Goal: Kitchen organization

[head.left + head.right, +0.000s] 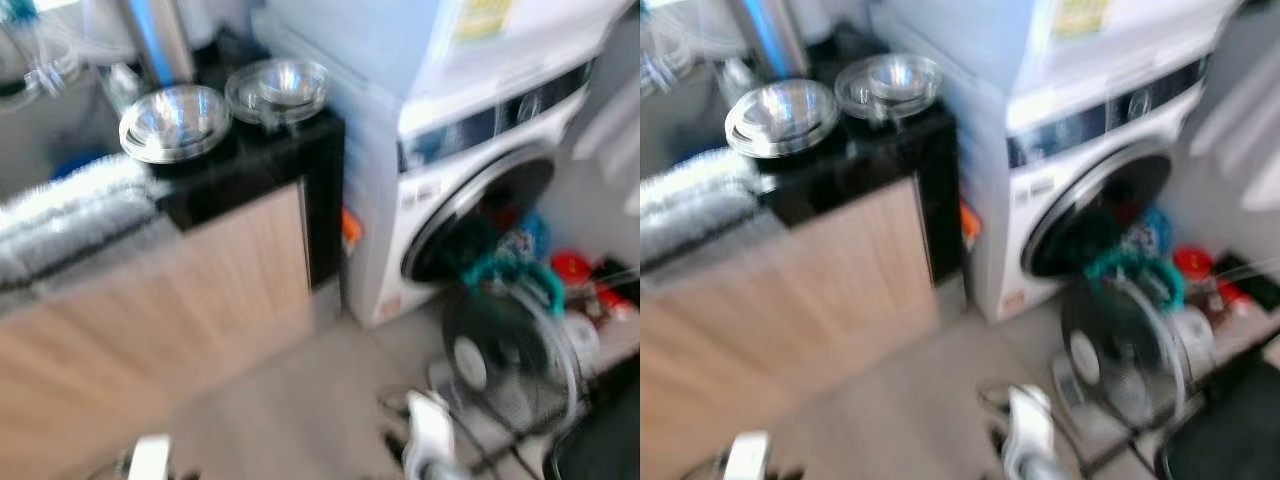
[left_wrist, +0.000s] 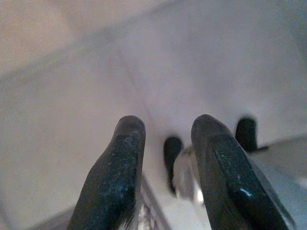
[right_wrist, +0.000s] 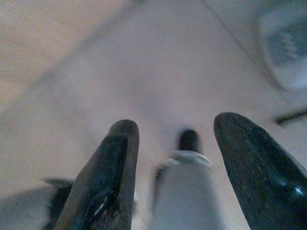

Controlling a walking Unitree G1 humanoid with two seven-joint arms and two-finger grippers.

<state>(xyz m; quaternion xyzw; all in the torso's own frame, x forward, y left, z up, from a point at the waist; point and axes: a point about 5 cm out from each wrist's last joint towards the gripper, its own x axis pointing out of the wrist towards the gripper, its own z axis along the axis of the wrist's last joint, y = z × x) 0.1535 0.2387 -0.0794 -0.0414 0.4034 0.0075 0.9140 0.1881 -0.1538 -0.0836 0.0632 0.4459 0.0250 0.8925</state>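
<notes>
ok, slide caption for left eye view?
Two steel bowls on a black counter beside a washing machine; floor fan nearby.

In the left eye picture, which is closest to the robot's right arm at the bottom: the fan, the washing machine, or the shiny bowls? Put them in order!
From the right gripper, high over the floor:
1. Fan, on the floor just to its right.
2. Washing machine, behind the fan, door shut.
3. Shiny bowls, up on the black countertop, far to the left.

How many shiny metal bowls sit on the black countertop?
2: one metal bowl near the counter's front edge, the other bowl beside it, nearer the washing machine. Blur may hide others.
</notes>
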